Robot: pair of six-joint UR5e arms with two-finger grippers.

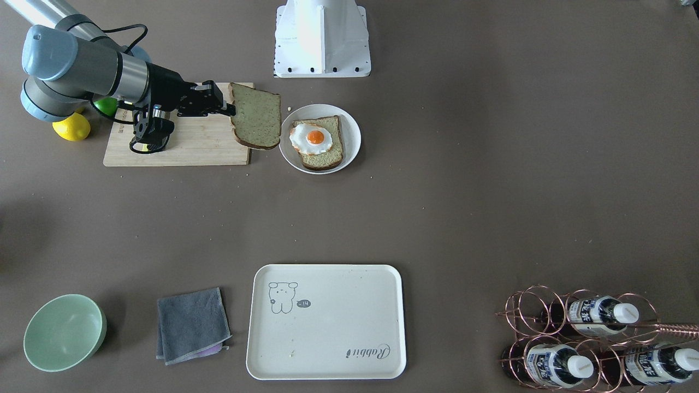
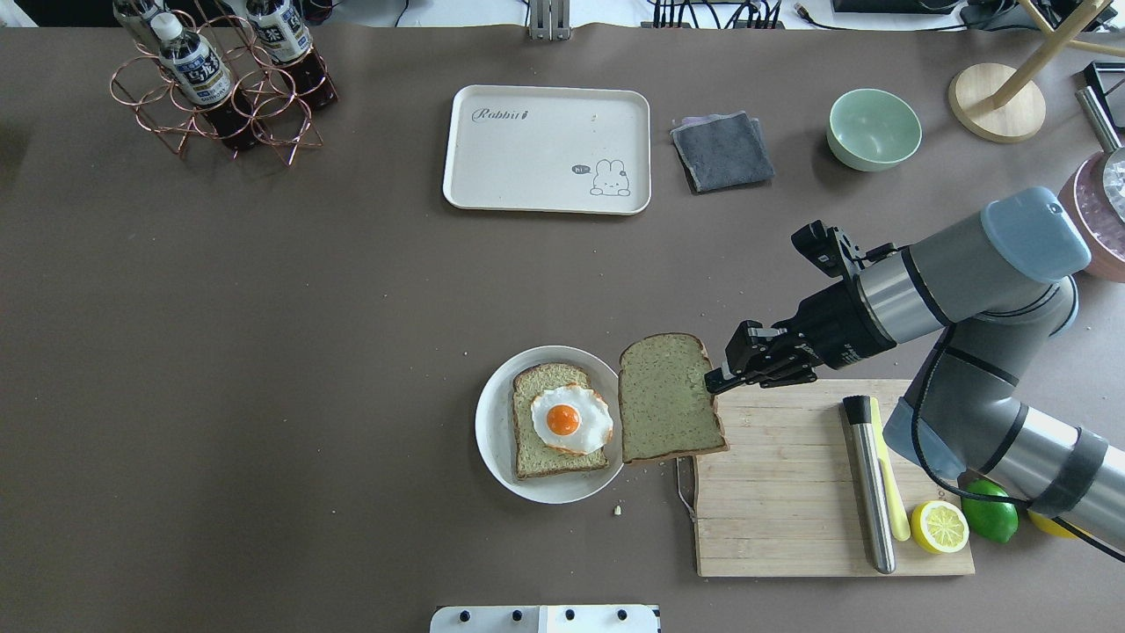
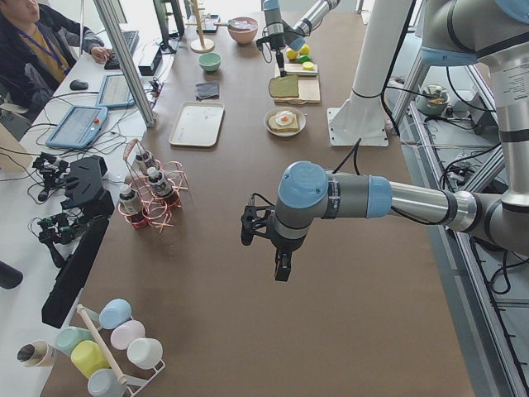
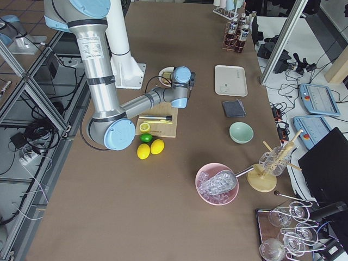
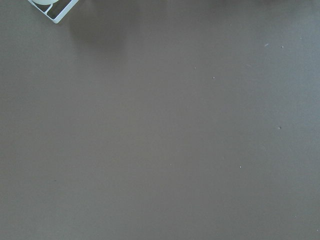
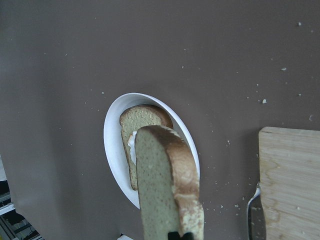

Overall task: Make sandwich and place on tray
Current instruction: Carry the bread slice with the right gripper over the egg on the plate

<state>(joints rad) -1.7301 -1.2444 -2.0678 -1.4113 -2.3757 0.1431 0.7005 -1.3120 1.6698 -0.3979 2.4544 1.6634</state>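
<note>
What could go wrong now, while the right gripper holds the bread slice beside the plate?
The right gripper pinches the bread slice only at one edge, so it might slip or droop. If released off-centre, it could land on the plate rim or push the fried egg aside.

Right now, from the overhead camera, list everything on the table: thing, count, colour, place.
Cutting board: one, wooden, near right.
Plate: one, white, left of the board.
Lower bread slice: one, brown-crusted, on the plate.
Fried egg: one, white, orange yolk, on that slice.
Upper bread slice: one, brown-crusted, held between plate and board.
Tray: one, cream, far side.
Metal rod: one, silver, on the board.
Lemon half: one, yellow, board's corner.
Lime: one, green, beside the lemon half.
Cloth: one, grey, right of tray.
Bowl: one, pale green, right of cloth.
Rack: one, copper wire, far left.
Bottles: three, white-capped, in the rack.
Wooden stand: one, far right corner.
Right pincer: one, black, shut on the upper bread slice.
</note>
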